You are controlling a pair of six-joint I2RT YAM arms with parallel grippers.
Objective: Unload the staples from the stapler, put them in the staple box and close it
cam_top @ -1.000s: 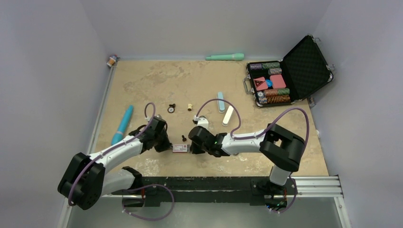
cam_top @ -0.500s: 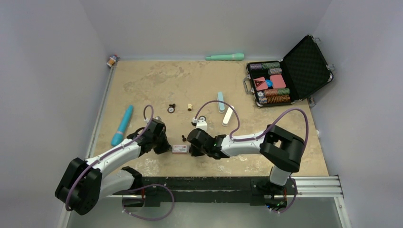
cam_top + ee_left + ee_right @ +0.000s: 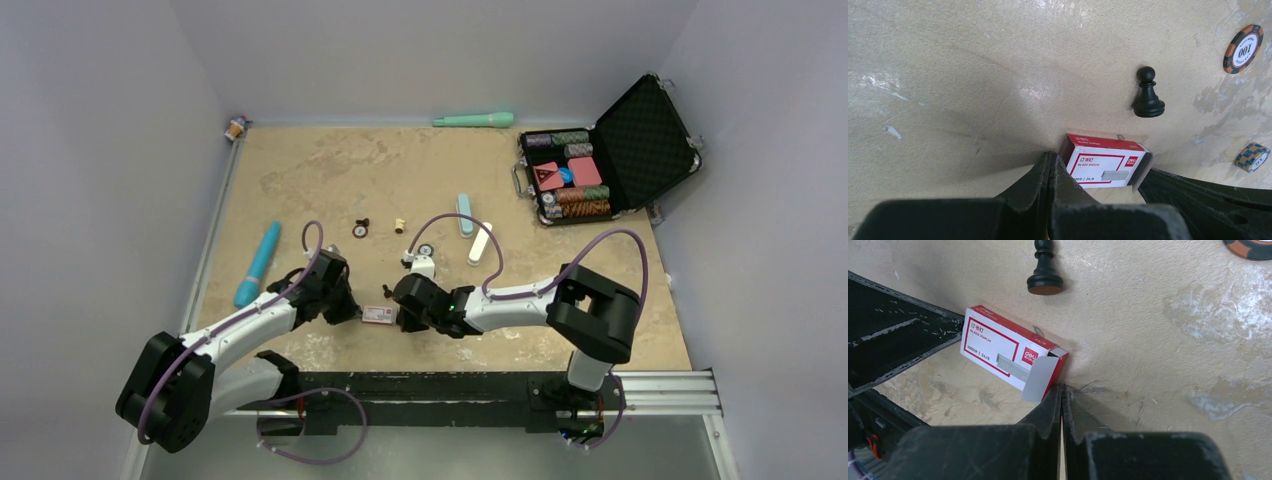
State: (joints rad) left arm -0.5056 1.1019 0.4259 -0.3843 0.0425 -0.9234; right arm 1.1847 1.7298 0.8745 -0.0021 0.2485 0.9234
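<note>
The pale-blue stapler [image 3: 464, 214] lies on the table [image 3: 320, 170] beyond the arms, at about 1 o'clock from the staple box [image 3: 378, 313] and well apart from both grippers. Its white part [image 3: 480, 243] lies separate, just beside it at 5 o'clock. The left gripper [image 3: 1049, 167] has its jaws pressed together, tips at the box's left end. The right gripper [image 3: 1062, 396] also has its jaws together, gripping nothing, tips by the box's open grey flap [image 3: 1040, 380]. Whether either tip touches the cardboard is hard to tell. A black pawn [image 3: 1148, 93] lies on its side at 12 o'clock from the box. In the left wrist view a poker chip [image 3: 1244, 49] lies at 2 o'clock from the pawn.
</note>
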